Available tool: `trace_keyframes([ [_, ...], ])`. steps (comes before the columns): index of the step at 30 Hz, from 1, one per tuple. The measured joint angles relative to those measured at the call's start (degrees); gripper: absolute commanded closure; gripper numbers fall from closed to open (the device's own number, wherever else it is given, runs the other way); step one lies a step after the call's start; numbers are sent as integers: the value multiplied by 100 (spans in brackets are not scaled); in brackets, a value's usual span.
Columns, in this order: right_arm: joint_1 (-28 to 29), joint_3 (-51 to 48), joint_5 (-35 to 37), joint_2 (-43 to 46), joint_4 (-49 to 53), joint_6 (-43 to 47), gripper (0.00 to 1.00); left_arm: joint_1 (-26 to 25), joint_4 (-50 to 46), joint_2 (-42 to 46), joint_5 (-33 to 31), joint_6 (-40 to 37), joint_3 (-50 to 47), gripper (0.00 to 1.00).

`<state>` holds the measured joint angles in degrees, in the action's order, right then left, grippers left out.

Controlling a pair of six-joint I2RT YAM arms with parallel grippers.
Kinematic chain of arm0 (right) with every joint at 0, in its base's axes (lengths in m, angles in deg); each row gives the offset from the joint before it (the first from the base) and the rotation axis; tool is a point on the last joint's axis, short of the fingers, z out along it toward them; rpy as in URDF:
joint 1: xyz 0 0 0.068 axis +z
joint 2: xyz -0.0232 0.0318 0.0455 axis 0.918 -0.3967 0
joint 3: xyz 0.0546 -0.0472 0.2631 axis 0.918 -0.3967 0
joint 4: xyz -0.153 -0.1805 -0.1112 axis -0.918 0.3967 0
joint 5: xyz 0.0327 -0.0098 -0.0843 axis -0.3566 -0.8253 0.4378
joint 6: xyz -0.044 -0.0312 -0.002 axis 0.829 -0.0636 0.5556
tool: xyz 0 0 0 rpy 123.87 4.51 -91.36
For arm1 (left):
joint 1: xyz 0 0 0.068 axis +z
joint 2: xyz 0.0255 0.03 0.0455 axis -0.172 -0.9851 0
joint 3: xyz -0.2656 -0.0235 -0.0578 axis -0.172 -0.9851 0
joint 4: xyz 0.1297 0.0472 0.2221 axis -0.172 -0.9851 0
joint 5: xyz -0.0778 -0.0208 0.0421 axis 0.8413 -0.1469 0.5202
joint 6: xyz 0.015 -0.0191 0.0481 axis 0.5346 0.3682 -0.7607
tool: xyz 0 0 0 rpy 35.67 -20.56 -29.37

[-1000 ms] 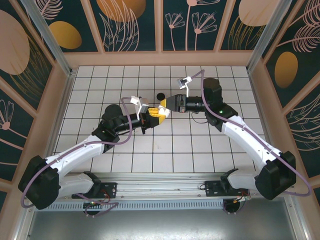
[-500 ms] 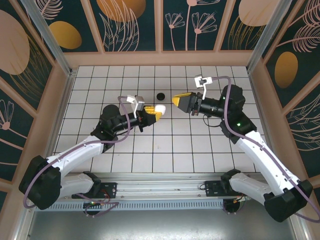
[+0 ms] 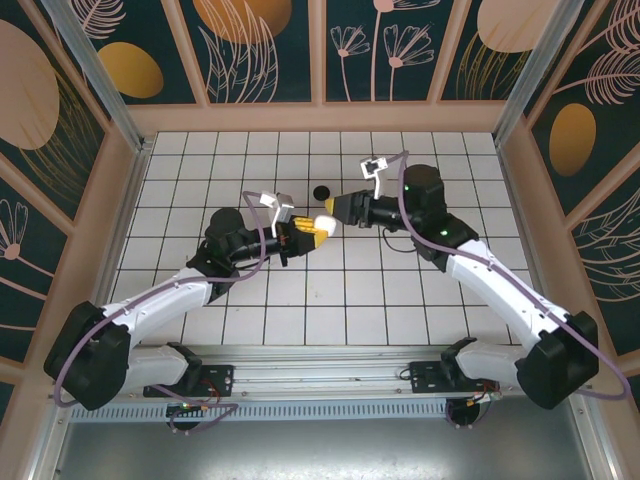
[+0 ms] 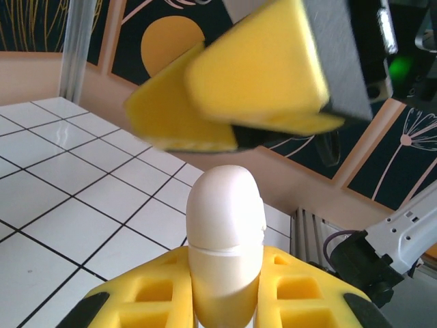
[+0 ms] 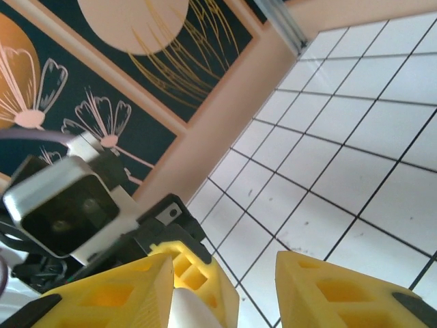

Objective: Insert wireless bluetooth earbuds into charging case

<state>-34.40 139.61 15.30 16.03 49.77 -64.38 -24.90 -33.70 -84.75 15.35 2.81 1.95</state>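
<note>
The left gripper (image 3: 312, 231) is clamped on the lower half of a white case (image 4: 225, 239), whose lid end sticks out. The right gripper (image 5: 225, 273), 2 fingers apart, sits just beside that lid. The case looks smooth, hard, light and probably slippery: pinch the lid above the seam

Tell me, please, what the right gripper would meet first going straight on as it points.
Probably the white charging case gripped by the left gripper, just ahead; depth is uncertain.
</note>
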Motion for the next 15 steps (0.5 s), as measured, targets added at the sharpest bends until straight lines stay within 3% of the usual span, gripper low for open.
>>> trace_keyframes([
  [15, 35, -286, -96, 116, -199, 236, 73, 22, 15, -393, 444, 455, 299, 100],
])
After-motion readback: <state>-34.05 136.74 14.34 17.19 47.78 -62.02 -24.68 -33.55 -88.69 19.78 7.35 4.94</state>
